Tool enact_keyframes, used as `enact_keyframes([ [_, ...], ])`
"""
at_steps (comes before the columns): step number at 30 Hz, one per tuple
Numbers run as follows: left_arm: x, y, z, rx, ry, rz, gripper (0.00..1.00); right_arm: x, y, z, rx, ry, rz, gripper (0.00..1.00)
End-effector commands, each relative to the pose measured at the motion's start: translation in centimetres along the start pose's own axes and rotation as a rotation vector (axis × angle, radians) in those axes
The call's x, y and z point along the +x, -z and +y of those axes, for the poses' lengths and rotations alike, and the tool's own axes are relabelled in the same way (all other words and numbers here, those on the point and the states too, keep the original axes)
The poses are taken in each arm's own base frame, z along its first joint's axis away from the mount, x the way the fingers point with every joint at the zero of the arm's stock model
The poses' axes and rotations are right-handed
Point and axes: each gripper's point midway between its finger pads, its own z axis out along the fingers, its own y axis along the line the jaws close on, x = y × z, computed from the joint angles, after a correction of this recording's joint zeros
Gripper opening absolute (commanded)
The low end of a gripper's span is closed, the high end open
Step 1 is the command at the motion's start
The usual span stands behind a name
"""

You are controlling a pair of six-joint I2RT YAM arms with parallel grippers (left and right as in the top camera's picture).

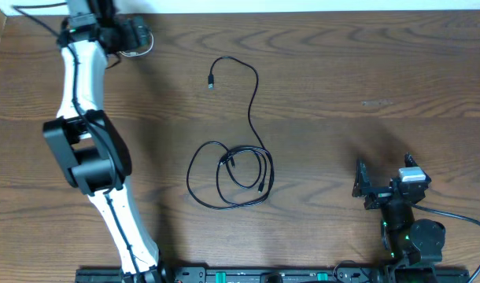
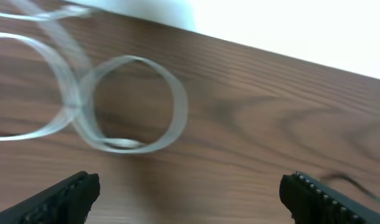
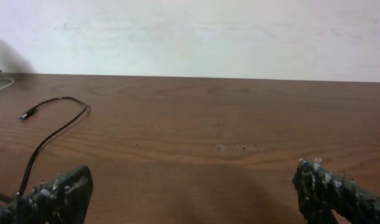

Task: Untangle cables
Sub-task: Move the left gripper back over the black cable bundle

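The black cables [image 1: 232, 169] lie in a tangled coil at the table's middle. One strand runs up to a small plug [image 1: 211, 81]. That strand [image 3: 53, 132] also shows in the right wrist view. The white cable [image 1: 143, 49] lies in loops at the far left back edge, blurred in the left wrist view [image 2: 134, 102]. My left gripper [image 1: 139, 35] is open and empty [image 2: 190, 196], just short of the white loops. My right gripper [image 1: 383, 173] is open and empty [image 3: 193, 193] at the front right, well apart from the black coil.
The white wall edge [image 2: 271, 31] runs close behind the white cable. My left arm [image 1: 83, 118] stretches along the table's left side. A thick black lead [image 1: 460, 216] trails from the right gripper's wrist. A faint scuff [image 1: 375, 102] marks the wood at the right.
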Motion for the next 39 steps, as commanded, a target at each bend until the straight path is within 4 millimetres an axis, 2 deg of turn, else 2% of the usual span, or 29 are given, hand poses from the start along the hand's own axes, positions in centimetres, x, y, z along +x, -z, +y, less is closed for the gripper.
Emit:
enact_keyframes([
  [1,0.3,0.4,-5.8,0.121,-0.032,0.025,0.98,0.1,0.0,0.1,-0.002,-0.01,0.0,0.99],
  [4,2.3,-0.4,-8.0,0.116,-0.055,0.089,0.98,0.1,0.0,0.1,-0.002,-0.01,-0.001,0.99],
  [7,3.9,-1.2,-8.9,0.063,-0.078,0.139,0.98,0.1,0.0,0.1,-0.002,-0.01,-0.001,0.99],
  [12,6.2,-2.5,-6.7,-0.148,-0.116,0.203,0.98,0.1,0.0,0.1,-0.002,-0.01,-0.001,0.99],
  [19,8.4,-4.6,-3.8,-0.233,-0.142,0.265,0.98,0.1,0.0,0.1,-0.002,-0.01,-0.001,0.99],
  [24,9.2,-4.9,-3.2,-0.24,-0.132,0.292,0.98,0.1,0.0,0.1,-0.002,-0.01,0.0,0.99],
  [29,9.0,-2.8,-3.7,-0.237,-0.128,0.313,0.98,0.1,0.0,0.1,-0.002,-0.01,0.0,0.99],
  [31,9.2,-1.4,-4.9,-0.187,-0.118,0.336,0.98,0.1,0.0,0.1,-0.002,-0.01,-0.001,0.99],
  [34,9.2,0.8,-7.8,-0.053,-0.091,0.361,0.98,0.1,0.0,0.1,-0.002,-0.01,0.0,0.99],
  [39,9.2,5.9,-14.3,0.262,-0.06,0.396,0.98,0.1,0.0,0.1,-0.002,-0.01,0.0,0.99],
])
